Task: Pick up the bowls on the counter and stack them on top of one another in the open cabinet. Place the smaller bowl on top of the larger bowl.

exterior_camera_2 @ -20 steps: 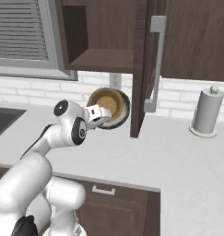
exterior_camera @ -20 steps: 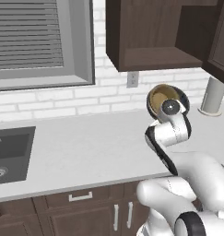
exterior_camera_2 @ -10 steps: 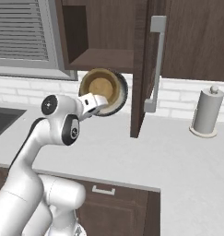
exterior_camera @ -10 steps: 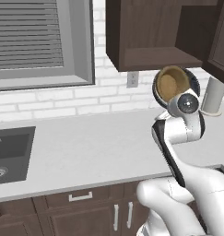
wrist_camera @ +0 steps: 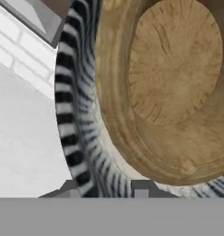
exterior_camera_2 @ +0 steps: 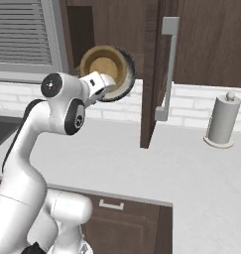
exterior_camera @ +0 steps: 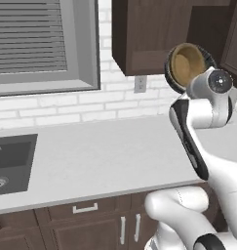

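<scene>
The smaller bowl [exterior_camera: 187,63], tan-brown, sits nested inside the larger bowl [exterior_camera: 168,74], whose dark rim frames it. Both are tipped on edge and held high in front of the open cabinet [exterior_camera: 154,34]. My gripper [exterior_camera_2: 105,87] is shut on the larger bowl's [exterior_camera_2: 127,74] lower rim, with the smaller bowl [exterior_camera_2: 105,66] facing the camera. In the hand view the larger bowl's striped rim [wrist_camera: 74,115] runs between my fingertips [wrist_camera: 141,188], and the smaller bowl [wrist_camera: 175,69] fills its hollow. The counter [exterior_camera: 100,156] lies well below.
The cabinet's open door [exterior_camera_2: 154,74] with its long handle hangs just right of the bowls. A paper towel roll [exterior_camera_2: 222,119] stands on the counter at the right. The dark sink [exterior_camera: 8,163] is at the far left, under the window [exterior_camera: 37,44].
The arm has lifted the two nested bowls from just above the counter up to the level of the open cabinet's bottom edge.
</scene>
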Controlling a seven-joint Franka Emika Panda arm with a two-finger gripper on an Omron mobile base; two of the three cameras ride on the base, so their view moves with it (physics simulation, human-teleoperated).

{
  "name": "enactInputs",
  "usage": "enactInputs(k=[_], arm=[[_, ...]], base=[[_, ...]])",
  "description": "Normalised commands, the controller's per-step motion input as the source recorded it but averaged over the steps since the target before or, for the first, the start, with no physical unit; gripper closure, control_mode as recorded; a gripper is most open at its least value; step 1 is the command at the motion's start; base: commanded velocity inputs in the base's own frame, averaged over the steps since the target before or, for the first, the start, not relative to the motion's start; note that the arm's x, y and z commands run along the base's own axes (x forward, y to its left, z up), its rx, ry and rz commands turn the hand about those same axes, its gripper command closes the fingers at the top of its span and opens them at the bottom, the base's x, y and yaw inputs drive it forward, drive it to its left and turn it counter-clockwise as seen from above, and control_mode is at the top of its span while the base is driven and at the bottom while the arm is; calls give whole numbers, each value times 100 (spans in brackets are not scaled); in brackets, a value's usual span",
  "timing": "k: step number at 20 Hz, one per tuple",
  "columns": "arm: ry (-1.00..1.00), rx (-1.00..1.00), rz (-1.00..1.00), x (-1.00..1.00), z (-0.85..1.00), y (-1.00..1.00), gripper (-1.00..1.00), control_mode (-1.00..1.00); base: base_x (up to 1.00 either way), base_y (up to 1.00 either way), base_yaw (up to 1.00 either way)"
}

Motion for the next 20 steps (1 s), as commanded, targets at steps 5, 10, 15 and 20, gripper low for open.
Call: enactInputs(k=[5, 10, 15, 20], arm=[[0, -11, 3, 87, 58, 7, 100, -100], [3, -13, 0, 95, 12, 17, 100, -100], [11, -11, 0, 79, -1, 11, 100, -100], [4, -15, 0, 74, -5, 11, 100, -100]], base=[[0, 0, 0], [0, 0, 0], [0, 0, 0], [0, 0, 0]])
